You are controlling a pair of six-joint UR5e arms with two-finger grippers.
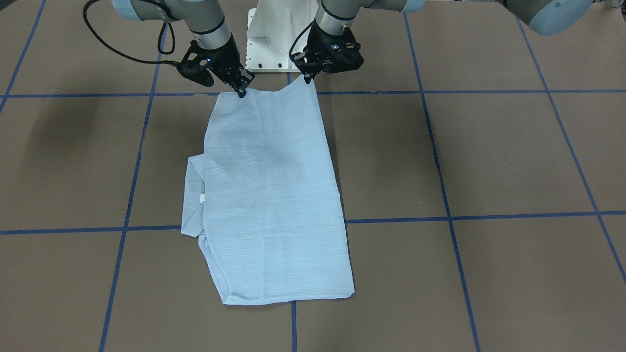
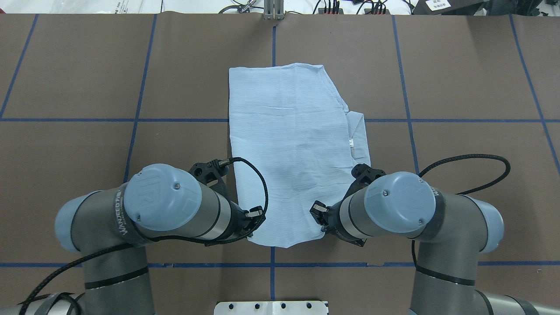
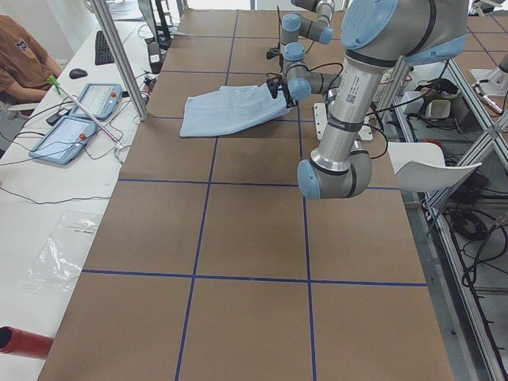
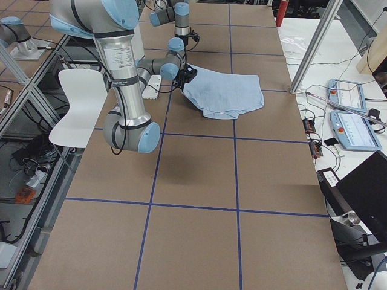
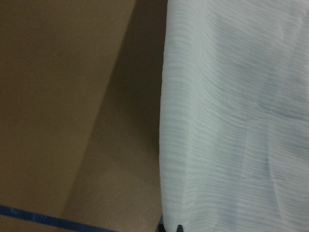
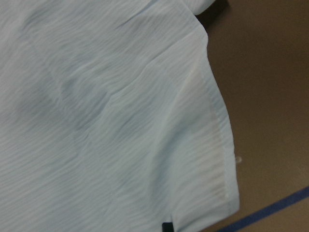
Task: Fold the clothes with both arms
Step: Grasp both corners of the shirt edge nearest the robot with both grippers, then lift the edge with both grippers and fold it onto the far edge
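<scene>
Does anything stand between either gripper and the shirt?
Nothing visible does. The left gripper and right gripper each meet a near corner of the shirt directly, and nothing lies on it.

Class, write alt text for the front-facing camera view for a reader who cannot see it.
The left gripper and right gripper each pinch a corner of a folded pale-blue shirt lying on a brown table with blue tape lines.
</scene>
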